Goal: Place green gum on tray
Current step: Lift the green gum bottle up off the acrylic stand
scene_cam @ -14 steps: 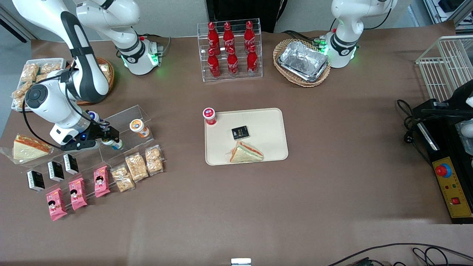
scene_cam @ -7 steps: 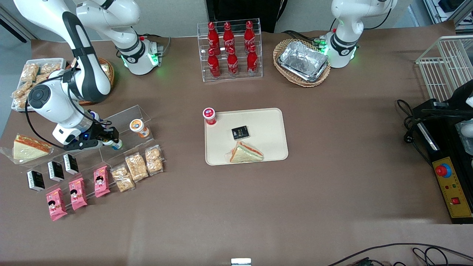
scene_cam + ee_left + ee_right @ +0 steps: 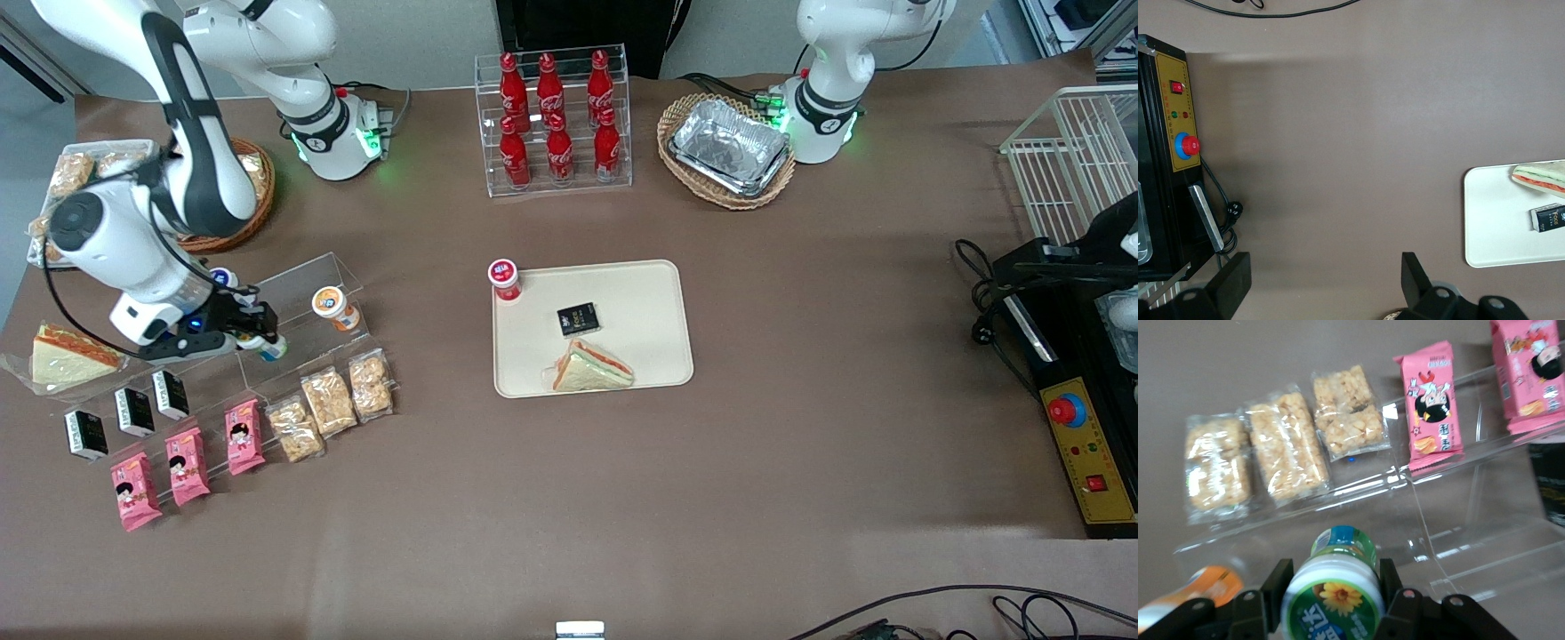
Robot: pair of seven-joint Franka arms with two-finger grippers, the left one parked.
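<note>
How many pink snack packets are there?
3. The pink snack packets lie in a row near the working arm's end of the table: one, a second and a third, all nearer the front camera than the gripper, which holds the green gum.

Saw only the lid and upper body of the green gum, its flanks hidden between the gripper fingers. Lost most of the orange-lidded bottle and the black carton past the frame edge. Glimpsed a good part of the tray from the left wrist.
</note>
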